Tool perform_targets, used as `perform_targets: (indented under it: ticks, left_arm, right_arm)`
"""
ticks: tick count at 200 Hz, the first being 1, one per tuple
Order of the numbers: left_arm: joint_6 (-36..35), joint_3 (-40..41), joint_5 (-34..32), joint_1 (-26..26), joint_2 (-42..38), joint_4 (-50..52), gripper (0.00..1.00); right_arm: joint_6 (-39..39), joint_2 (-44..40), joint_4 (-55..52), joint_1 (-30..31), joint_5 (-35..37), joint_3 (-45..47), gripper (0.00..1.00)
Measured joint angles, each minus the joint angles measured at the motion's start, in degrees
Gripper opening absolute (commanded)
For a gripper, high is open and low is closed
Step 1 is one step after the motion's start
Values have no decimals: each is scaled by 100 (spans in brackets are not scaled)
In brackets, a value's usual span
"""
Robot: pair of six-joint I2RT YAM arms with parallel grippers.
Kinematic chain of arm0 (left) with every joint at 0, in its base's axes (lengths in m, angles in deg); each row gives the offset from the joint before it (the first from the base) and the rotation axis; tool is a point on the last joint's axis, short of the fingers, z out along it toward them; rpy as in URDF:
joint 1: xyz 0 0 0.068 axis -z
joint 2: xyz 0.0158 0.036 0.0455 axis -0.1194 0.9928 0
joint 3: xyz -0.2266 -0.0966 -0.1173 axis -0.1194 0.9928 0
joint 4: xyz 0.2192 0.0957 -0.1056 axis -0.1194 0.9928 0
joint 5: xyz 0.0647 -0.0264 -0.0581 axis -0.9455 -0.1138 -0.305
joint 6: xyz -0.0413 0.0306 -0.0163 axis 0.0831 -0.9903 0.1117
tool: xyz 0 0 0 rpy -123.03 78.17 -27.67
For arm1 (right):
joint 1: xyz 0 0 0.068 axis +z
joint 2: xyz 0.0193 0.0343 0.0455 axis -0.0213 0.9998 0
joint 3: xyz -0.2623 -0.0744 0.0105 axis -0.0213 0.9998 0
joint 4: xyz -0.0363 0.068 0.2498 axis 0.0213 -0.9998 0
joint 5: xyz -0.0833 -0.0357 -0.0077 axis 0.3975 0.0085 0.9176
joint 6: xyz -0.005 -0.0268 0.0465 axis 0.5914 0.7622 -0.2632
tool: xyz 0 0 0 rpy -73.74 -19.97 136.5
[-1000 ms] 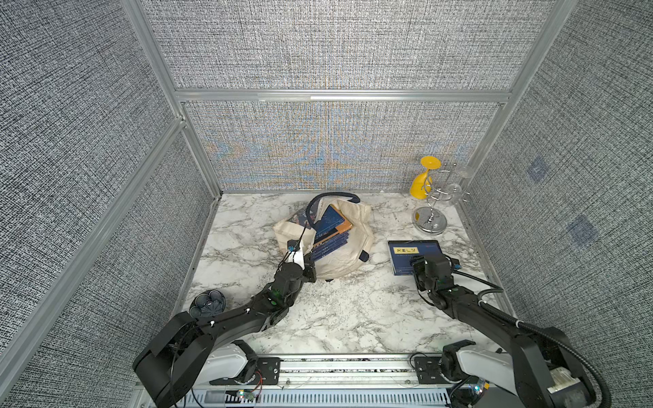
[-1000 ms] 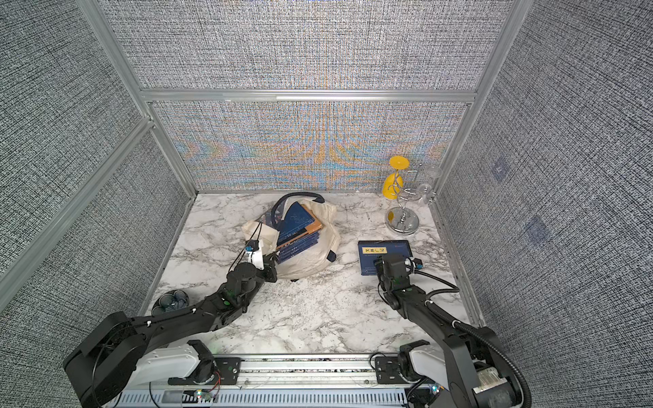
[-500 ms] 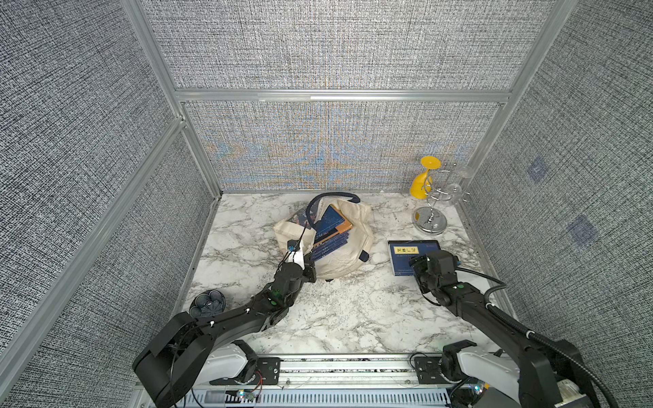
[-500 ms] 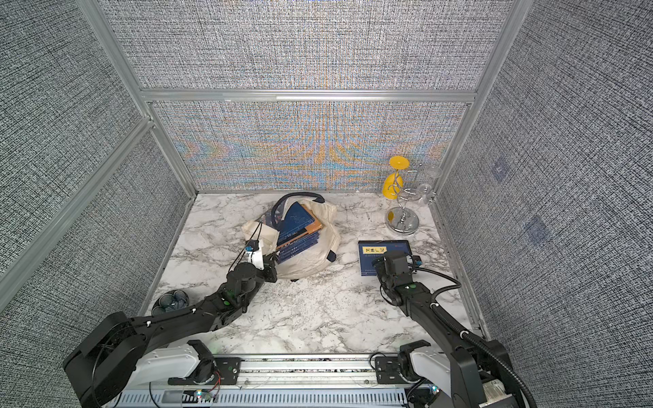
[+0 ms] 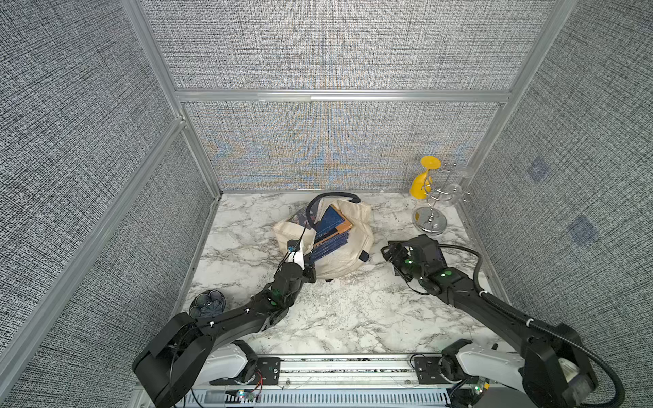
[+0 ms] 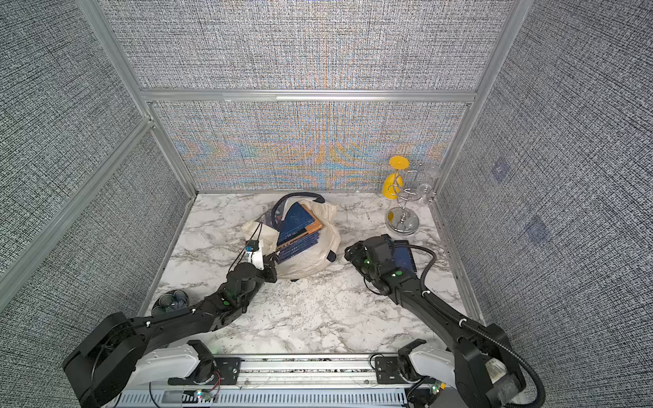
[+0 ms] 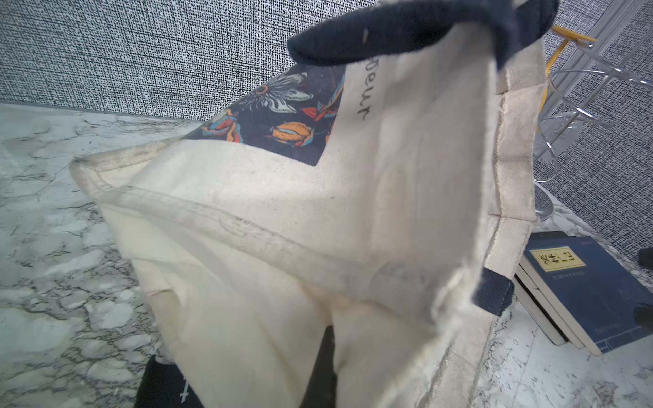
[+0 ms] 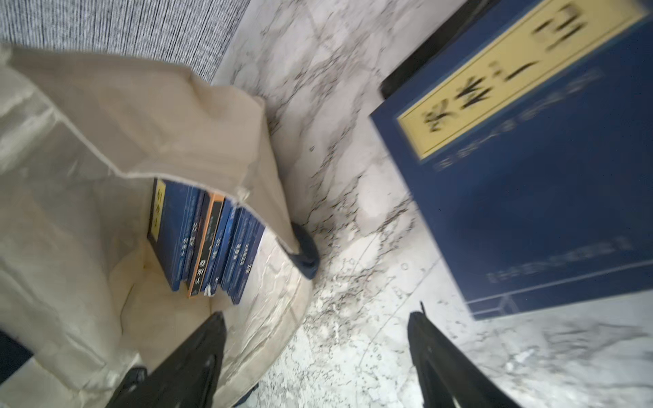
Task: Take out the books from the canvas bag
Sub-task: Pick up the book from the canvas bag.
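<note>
One canvas bag (image 5: pixel 357 226). Inside the bag: books (image 8: pixel 208 240), about six spines, exact count unclear. Right of the bag: one stack (image 7: pixel 593 293), at least two books. Beyond that: one wire stand (image 5: pixel 429 222), one yellow glass (image 5: pixel 420 183), clear glassware (image 5: pixel 456 190), count unclear. Left-front of the bag: one dark round dish (image 5: pixel 207 303).

Two black jointed arms (image 5: pixel 247 314) (tiny green lights), white bases (image 5: pixel 229 360), looped black cables (image 5: pixel 456 247), black fingers (image 8: pixel 198 356)

Bright even light w/ soft shadows; right wrist view motion-blurred, moiré on back wall (image 6: pixel 318 152) in both top views.
</note>
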Motion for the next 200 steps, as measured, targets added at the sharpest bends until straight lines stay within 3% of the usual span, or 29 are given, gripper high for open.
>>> perform_targets:
  ticks: [78, 137, 200]
  left_arm:
    - [-107, 26, 103, 0, -72, 4, 0]
    - [-146, 79, 149, -15, -151, 4, 0]
    - [-149, 90, 146, -15, -225, 11, 0]
  right_arm:
    - [286, 2072, 866, 1279, -7, -1757, 79]
    - [138, 3617, 1285, 1423, -15, -3202, 72]
    - [-168, 4301, 1108, 1425, 332, -3751, 65]
